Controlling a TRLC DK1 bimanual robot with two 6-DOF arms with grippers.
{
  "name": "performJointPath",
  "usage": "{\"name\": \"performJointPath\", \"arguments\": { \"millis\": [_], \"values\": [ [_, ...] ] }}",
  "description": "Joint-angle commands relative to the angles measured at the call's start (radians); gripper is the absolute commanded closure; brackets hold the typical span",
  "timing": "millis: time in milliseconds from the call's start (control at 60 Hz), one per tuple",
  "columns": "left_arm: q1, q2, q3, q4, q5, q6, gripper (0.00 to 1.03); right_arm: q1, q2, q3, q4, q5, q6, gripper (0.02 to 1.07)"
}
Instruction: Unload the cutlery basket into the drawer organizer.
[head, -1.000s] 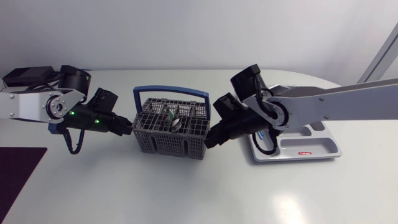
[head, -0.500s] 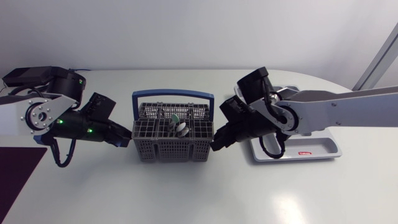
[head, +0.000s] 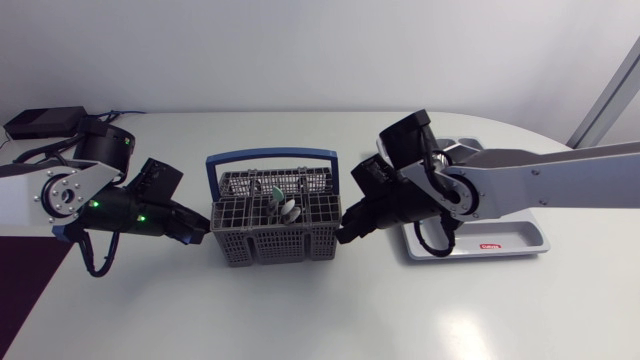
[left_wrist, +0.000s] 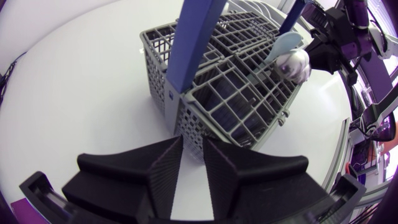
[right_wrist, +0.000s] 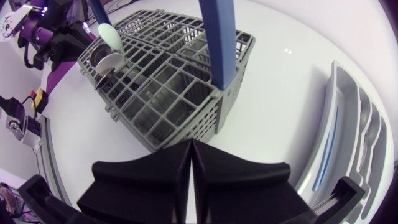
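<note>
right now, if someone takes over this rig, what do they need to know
The left pincer is open by a narrow gap and empty, at one end wall of the cutlery basket.
The right pincer is shut and empty, its tip at the opposite end wall.
The basket stands upright between them, with at least two spoons in it.
The drawer organizer lies beside the basket on the right pincer's side, and a thin blue item lies in one slot.
Done: at most that one item.
Left: lift out the spoons and sort them into the organizer.

Robotics lab, white table (head: 300, 310), robot arms (head: 520, 185)
</note>
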Motion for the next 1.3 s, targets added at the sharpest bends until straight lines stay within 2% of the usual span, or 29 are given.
{"name": "performJointPath", "arguments": {
  "millis": [0,100,167,233,283,400,450,533,683,733,900,950,1067,1283],
  "values": [
    [-0.018,0.016,0.013,0.033,0.071,0.022,0.72,0.063,-0.027,-0.020,0.036,-0.032,0.014,1.02],
    [-0.018,0.018,0.010,0.037,0.070,0.020,0.70,0.050,-0.038,-0.021,0.033,-0.015,0.014,1.02],
    [-0.016,0.016,0.002,0.038,0.070,0.023,0.59,0.033,-0.052,-0.029,0.032,-0.012,0.013,1.00],
    [0.001,0.009,-0.009,0.038,0.068,0.036,0.37,0.017,-0.070,-0.044,0.029,-0.008,0.011,0.82],
    [0.019,-0.002,-0.015,0.037,0.068,0.048,0.31,0.007,-0.095,-0.060,0.026,0.016,0.004,0.65],
    [0.079,-0.025,-0.022,0.037,0.068,0.068,0.16,-0.014,-0.162,-0.094,0.013,0.044,-0.005,0.41],
    [0.116,-0.040,-0.024,0.037,0.070,0.080,0.11,-0.031,-0.193,-0.098,-0.008,0.045,-0.005,0.34],
    [0.140,-0.062,-0.030,0.035,0.070,0.092,0.10,-0.049,-0.227,-0.095,-0.037,0.048,-0.010,0.34],
    [0.128,-0.082,-0.061,0.035,0.071,0.092,0.10,-0.076,-0.271,-0.081,-0.102,0.048,-0.010,0.34],
    [0.117,-0.105,-0.078,0.035,0.070,0.092,0.10,-0.076,-0.296,-0.074,-0.140,0.053,-0.002,0.29],
    [0.120,-0.163,-0.101,0.027,0.070,0.101,0.10,-0.063,-0.333,-0.018,-0.260,0.051,0.045,0.24],
    [0.120,-0.179,-0.101,0.015,0.068,0.108,0.10,-0.062,-0.334,0.003,-0.290,0.038,0.079,0.20],
    [0.120,-0.243,-0.111,-0.016,0.070,0.125,0.08,-0.028,-0.333,0.064,-0.355,0.001,0.140,0.20],
    [0.094,-0.347,-0.139,-0.042,0.068,0.126,0.07,0.059,-0.277,0.152,-0.381,-0.056,0.234,0.20]
  ]
}}
